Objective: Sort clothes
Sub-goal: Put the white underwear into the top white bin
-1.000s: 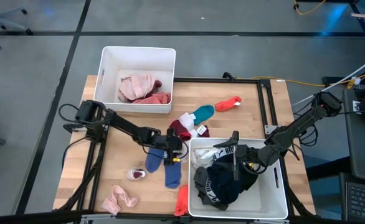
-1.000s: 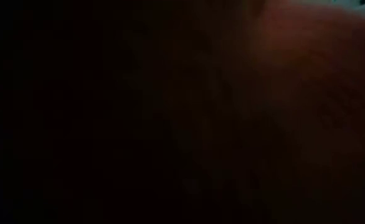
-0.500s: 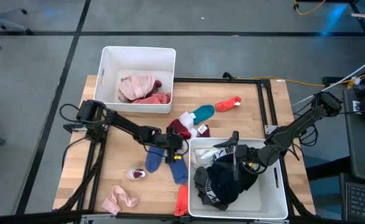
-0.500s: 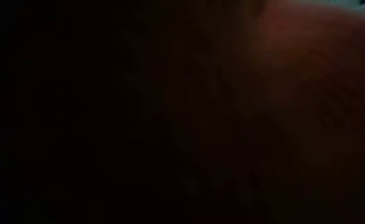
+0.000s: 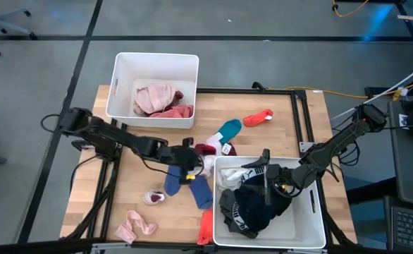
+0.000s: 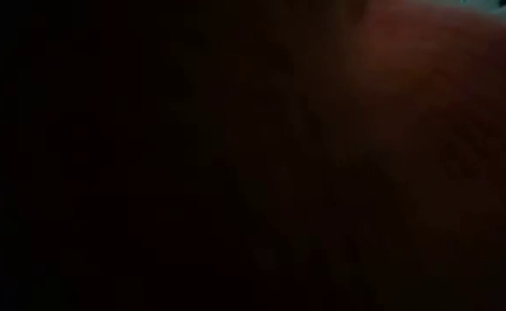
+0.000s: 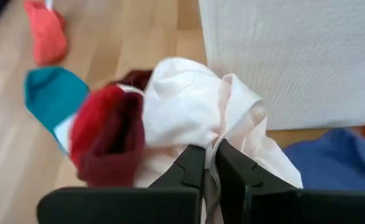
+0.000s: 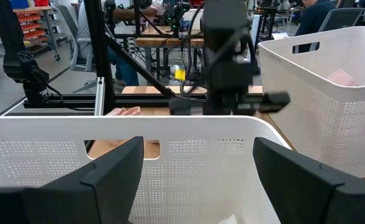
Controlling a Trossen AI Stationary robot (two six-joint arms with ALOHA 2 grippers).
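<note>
The clothes lie spread over the wooden table (image 5: pixel 136 162). My left gripper (image 5: pixel 191 168) (image 7: pixel 210 163) is shut on a white garment (image 7: pixel 195 102), with a maroon-and-red piece (image 7: pixel 108 137) bunched against it. Two blue socks (image 5: pixel 175 180) lie just beneath it. A teal sock (image 5: pixel 229 128) and a red-orange sock (image 5: pixel 258 117) lie farther back. My right gripper (image 5: pixel 266 173) (image 8: pixel 195 168) hangs open over the near white bin (image 5: pixel 312 212), which holds dark clothes (image 5: pixel 252 204). My left gripper pinches a bunched fold of the white garment (image 7: pixel 202 135) between its two fingertips. The fingers come slanting down from the table's left. The garment is gathered up in front of the fingers, and part of it hangs below them beside the near bin's wall.
The far white bin (image 5: pixel 122 70) holds pink and red clothes (image 5: pixel 157 100). A pink sock (image 5: pixel 136 226), a small pink-and-white piece (image 5: pixel 153 197) and an orange-red sock (image 5: pixel 205 227) lie near the front edge. The low view is dark and shows nothing.
My left gripper has risen with the white garment in its fingers. The garment has been pulled away from beside the teal sock toward the gripper. One blue sock has turned and slid a little.
</note>
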